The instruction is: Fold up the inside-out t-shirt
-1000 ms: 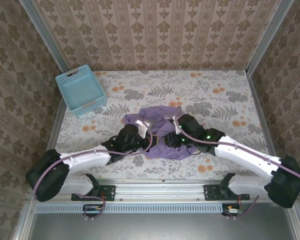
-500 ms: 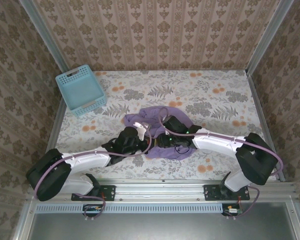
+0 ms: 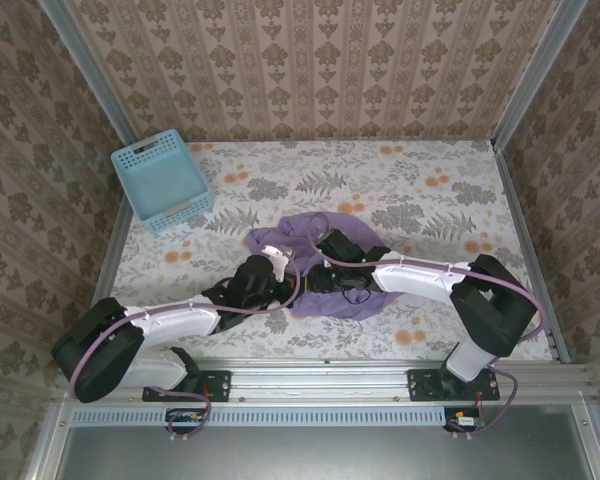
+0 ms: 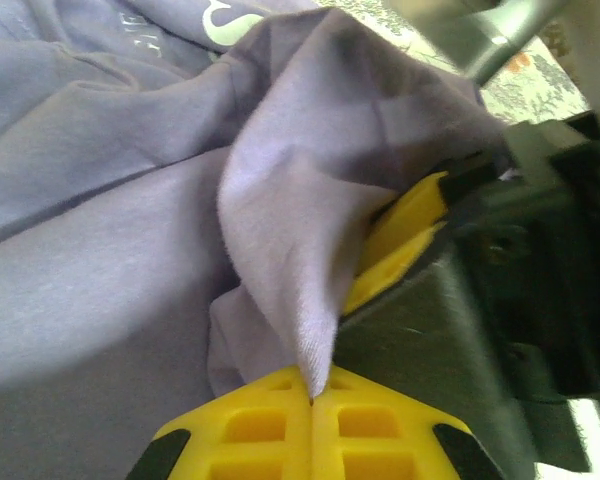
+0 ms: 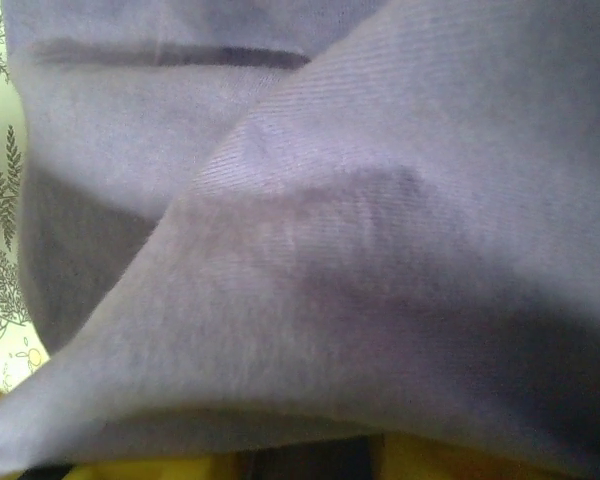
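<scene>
Two arms meet over the shirt (image 3: 280, 240), which lies bunched in a heap on the bench (image 3: 430, 190) near its middle, well apart from the basket (image 3: 161, 181) at the far left corner. The left fingers (image 4: 311, 408) are pressed fully together, pinching a thin fold of cloth at their tips. The right fingers (image 4: 405, 238) sit just beside that fold with cloth draped over them; I cannot tell whether they grip anything.

The step in hand looks like opening up the heap so the shirt can be spread before folding. To do it well, the right fingers should take a single layer at an edge, a hem or shoulder, rather than a wad. The two grips should then draw apart slowly and evenly, so the left pinch does not slip. The fingers are crowded close, so they need room to avoid knocking together.

The cloth is a soft, matte lavender knit with a fine diagonal grain. It is limp and falls in rounded folds. A stitched seam (image 5: 170, 55) crosses one panel, and a pale print (image 4: 220, 18) shows on another. The fingers are hard yellow plastic with square pockets. The basket is a light-blue lattice.
</scene>
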### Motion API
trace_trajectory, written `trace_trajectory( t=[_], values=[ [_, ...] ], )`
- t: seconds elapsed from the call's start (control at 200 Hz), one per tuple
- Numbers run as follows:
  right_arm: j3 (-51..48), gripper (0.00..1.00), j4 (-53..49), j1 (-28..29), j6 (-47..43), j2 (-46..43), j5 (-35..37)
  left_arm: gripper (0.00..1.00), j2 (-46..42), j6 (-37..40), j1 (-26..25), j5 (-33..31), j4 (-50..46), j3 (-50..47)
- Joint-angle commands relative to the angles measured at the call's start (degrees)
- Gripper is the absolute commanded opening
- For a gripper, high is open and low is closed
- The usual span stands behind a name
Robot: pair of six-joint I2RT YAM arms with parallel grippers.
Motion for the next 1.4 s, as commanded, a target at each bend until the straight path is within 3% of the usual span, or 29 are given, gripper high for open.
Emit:
trace_trajectory(
  t=[0.0, 0.08, 0.15, 0.305, 0.44, 0.55, 0.72, 0.835, 0.935, 1.09, 1.235, 1.395],
  values=[
    [1.6, 0.23, 0.5, -0.1, -0.6, 0.7, 1.4, 0.05, -0.1, -0.9, -0.4, 1.2, 2.9, -0.3],
    [0.3, 0.07, 0.2, 0.1, -1.0, -1.6, 2.6, 0.06, -0.2, -1.1, -0.4, 0.2, 2.0, -0.1],
    [-1.6, 0.00, -0.7, 0.6, -1.7, -5.4, 3.9, 0.09, 0.0, -0.8, -0.3, -0.7, -0.1, 0.8],
    [-9.0, 0.00, -3.7, 2.9, -1.0, -18.2, 9.7, 0.21, 0.9, 0.7, -0.2, -2.3, -4.8, 4.0],
    [-17.7, 0.00, -5.8, 4.5, 5.4, -28.7, 13.6, 0.28, 2.2, 2.3, 0.1, -2.4, -8.0, 7.9],
    [-24.5, 0.00, -7.0, 5.7, 10.9, -36.3, 17.0, 0.39, 3.9, 3.8, 0.4, -2.5, -9.6, 11.2],
    [-31.7, 0.00, -8.7, 6.0, 19.6, -45.1, 20.2, 0.50, 11.8, 7.6, 2.9, -3.4, -22.3, 23.7],
    [-32.9, 0.00, -8.6, 6.0, 20.4, -46.9, 21.0, 0.59, 17.8, 12.7, 1.6, 1.2, -26.5, 32.1],
    [-32.0, 0.00, -9.1, 6.0, 20.2, -46.7, 21.2, 0.67, 20.7, 17.9, -3.2, 2.3, -27.9, 36.5],
    [-31.7, 0.00, -9.3, 5.9, 20.0, -47.2, 21.9, 0.72, 20.8, 23.1, -6.3, 4.9, -26.1, 36.4],
    [-31.6, 0.00, -9.0, 5.9, 19.6, -47.4, 21.9, 0.83, 21.3, 27.6, -7.9, 5.6, -26.8, 36.6],
    [-31.8, 0.00, -8.8, 5.9, 19.7, -47.5, 21.9, 0.84, 26.8, 29.6, -9.3, 2.7, -29.8, 41.0]
  ],
)
